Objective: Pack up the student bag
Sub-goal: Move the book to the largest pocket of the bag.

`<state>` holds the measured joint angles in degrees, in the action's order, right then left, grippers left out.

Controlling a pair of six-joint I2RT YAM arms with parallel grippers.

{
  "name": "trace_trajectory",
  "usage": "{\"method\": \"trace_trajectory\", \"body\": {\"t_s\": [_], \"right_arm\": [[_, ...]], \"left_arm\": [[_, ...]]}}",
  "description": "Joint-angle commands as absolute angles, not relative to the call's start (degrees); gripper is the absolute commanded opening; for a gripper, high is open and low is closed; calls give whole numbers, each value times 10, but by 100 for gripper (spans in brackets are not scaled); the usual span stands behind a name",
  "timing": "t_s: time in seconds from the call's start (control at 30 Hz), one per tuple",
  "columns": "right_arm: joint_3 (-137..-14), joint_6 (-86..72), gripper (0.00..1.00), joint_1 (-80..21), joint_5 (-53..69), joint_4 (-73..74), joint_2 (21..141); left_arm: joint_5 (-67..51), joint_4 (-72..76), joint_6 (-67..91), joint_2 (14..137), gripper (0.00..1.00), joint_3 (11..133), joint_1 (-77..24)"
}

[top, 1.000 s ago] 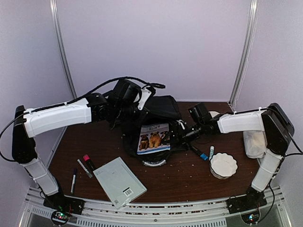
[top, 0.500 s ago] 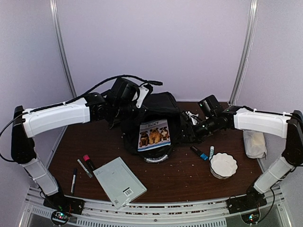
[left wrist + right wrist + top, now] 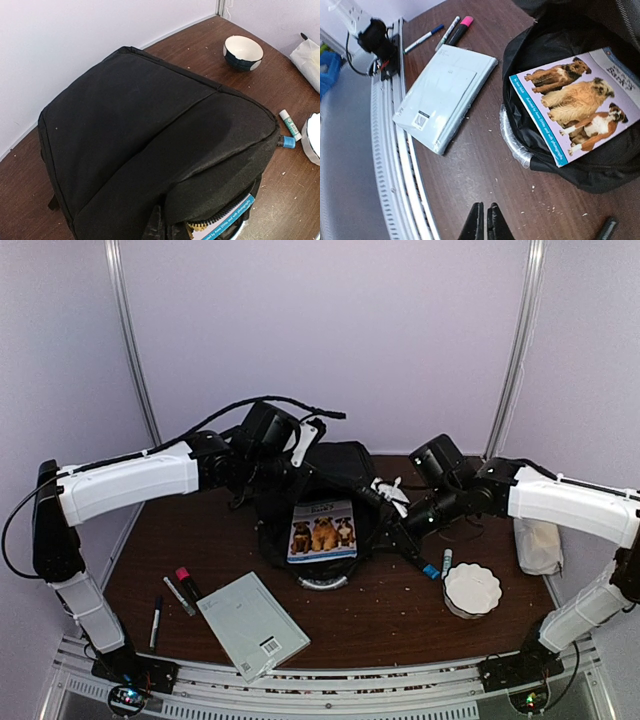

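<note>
The student bag (image 3: 335,475) is a big black backpack on the brown table, its mouth facing the near edge. A book with dogs on its cover (image 3: 322,532) sticks out of the mouth, and the right wrist view shows the dog book (image 3: 580,100) partly inside. My left gripper (image 3: 283,458) is at the bag's top, its fingers hidden in bunched fabric (image 3: 157,222), shut on it. My right gripper (image 3: 485,207) hovers over bare table just right of the bag's mouth, its fingers pressed together with nothing between them.
A grey book (image 3: 252,625) lies near the front edge, with a pink-capped marker (image 3: 185,583) and a pen (image 3: 156,620) to its left. A blue-capped marker (image 3: 425,568), a small tube (image 3: 446,562), a white fluted dish (image 3: 472,588) and a white pouch (image 3: 538,545) lie on the right. A bowl (image 3: 242,50) stands to the right of the bag, toward the back.
My right gripper's jaws went from wide open to shut, and it drew back from the dog book to the right. The left gripper kept its hold at the bag's top.
</note>
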<state>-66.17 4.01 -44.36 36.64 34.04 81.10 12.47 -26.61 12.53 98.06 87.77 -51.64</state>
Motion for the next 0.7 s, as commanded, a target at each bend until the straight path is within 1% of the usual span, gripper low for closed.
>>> {"method": "trace_trajectory", "body": {"t_s": [0.0,0.07,0.1,0.2,0.27,0.33,0.4,0.5,0.67], "right_arm": [[-654,241,4,-504,194,329,828],[-661,287,6,-527,140,315,848],[-666,301,11,-536,119,309,859],[-701,313,29,-555,82,305,893],[-721,318,37,-562,71,306,915],[-731,338,39,-569,52,302,937],[-739,359,39,-573,30,298,958],[-767,357,38,-574,11,308,995],[-786,359,35,-574,23,322,1032]], "left_arm": [[96,-213,143,965,0,902,-508],[87,-215,142,963,0,907,-507],[81,-219,140,964,0,912,-507],[72,-228,138,966,0,921,-507],[70,-228,139,965,0,919,-507],[63,-222,142,962,0,913,-507],[53,-217,144,961,0,910,-507],[35,-219,143,963,0,914,-508],[25,-216,144,960,0,910,-507]]}}
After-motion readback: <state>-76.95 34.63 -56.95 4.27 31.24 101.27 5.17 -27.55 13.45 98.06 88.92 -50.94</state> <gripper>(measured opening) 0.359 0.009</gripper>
